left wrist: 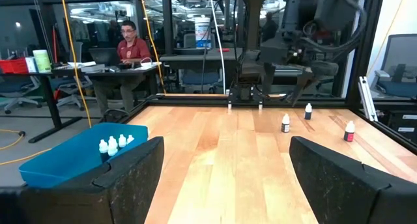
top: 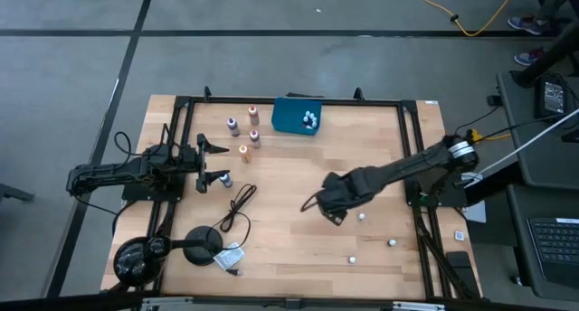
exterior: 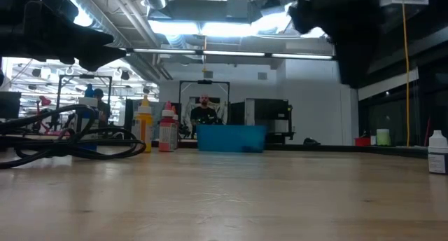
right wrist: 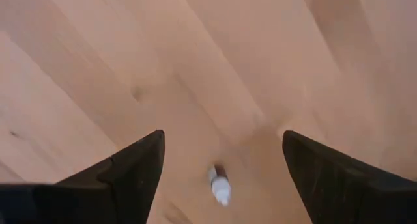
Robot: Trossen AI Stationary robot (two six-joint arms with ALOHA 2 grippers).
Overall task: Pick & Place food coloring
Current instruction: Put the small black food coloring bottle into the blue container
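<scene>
From my remote station I watch the right gripper (top: 318, 205) hang over the middle of the pale wooden table (top: 289, 257), its two dark fingers (right wrist: 130, 168) spread wide and empty; in its wrist view one small white-capped food coloring bottle (right wrist: 219, 185) lies on the boards between the open fingers, untouched. My landmark is the teal rectangular plastic tray (top: 298, 115) at the table's far edge. A cluster of small white-capped bottles (top: 310, 120) already sits inside that tray, so I judge part of the job done. Much is left. Beside the tray, toward the left arm, four slightly larger bottles with coloured bodies (top: 244, 136) stand on the bare wood. Well away from the tray, toward the near right corner, three tiny whitish bottles (top: 362, 217) remain scattered on the table, and the right gripper hovers nearest these. The left gripper (top: 220, 162) waits at the table's left side, well apart from the tray, its fingers (left wrist: 130, 165) also held wide with nothing between them. A coiled black cable (top: 237, 207) lies on the wood between the two arms. By my reckoning, more bottles are out of the tray than in it.
</scene>
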